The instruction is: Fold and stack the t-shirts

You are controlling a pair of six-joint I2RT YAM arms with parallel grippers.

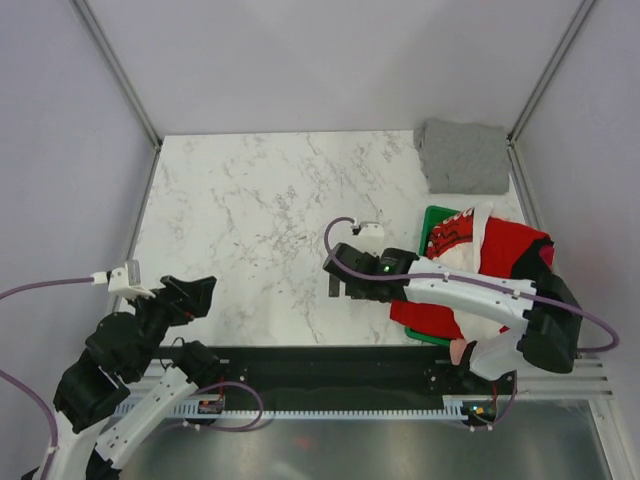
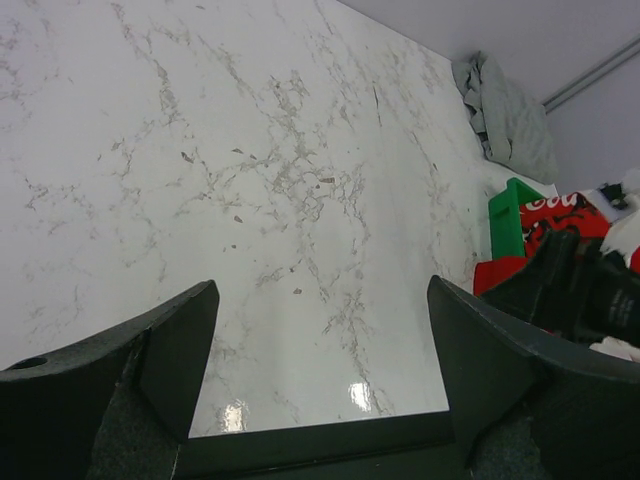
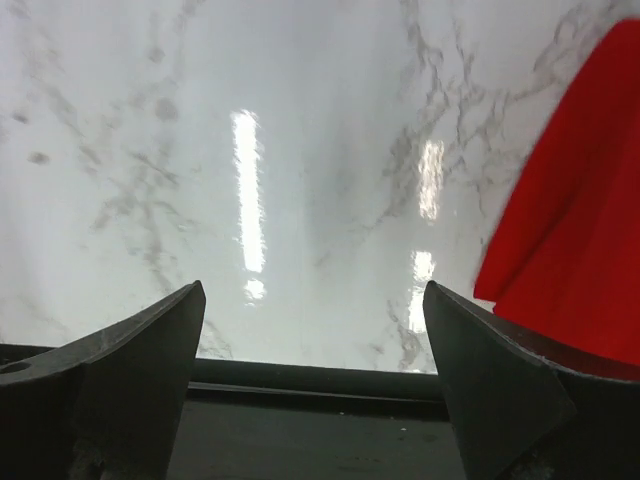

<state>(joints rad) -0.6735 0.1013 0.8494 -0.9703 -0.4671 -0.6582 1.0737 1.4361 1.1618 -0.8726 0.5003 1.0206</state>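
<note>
A pile of t-shirts fills the green crate (image 1: 436,222) at the right: a red one (image 1: 510,245), a white one with a red script panel (image 1: 452,236), a black one (image 1: 537,256) and a bit of pink (image 1: 459,350). A grey folded shirt (image 1: 463,155) lies at the far right corner, also in the left wrist view (image 2: 515,115). My right gripper (image 1: 338,272) is open and empty over bare marble just left of the crate; a red shirt edge (image 3: 580,250) hangs to the right of its fingers (image 3: 312,290). My left gripper (image 1: 203,293) is open and empty near the front left (image 2: 320,290).
The marble table (image 1: 260,200) is bounded by a black rail (image 1: 320,365) at the near edge and by grey walls with metal posts. My right arm (image 1: 470,290) stretches across the crate. The crate also shows in the left wrist view (image 2: 510,215).
</note>
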